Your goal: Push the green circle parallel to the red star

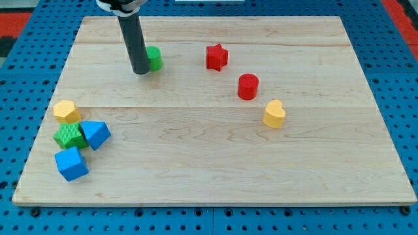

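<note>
The green circle [154, 57] sits near the view's top, left of centre, partly hidden by my rod. My tip [140, 70] stands right against the circle's left side, touching or nearly so. The red star [216, 57] lies to the circle's right at about the same height in the view, with a clear gap between them.
A red cylinder [247, 86] and a yellow heart [274, 113] lie right of centre. At the view's left edge cluster a yellow hexagon [66, 111], a green star [69, 136], a blue triangle [96, 134] and a blue cube [71, 163]. The wooden board [209, 163] rests on a blue pegboard.
</note>
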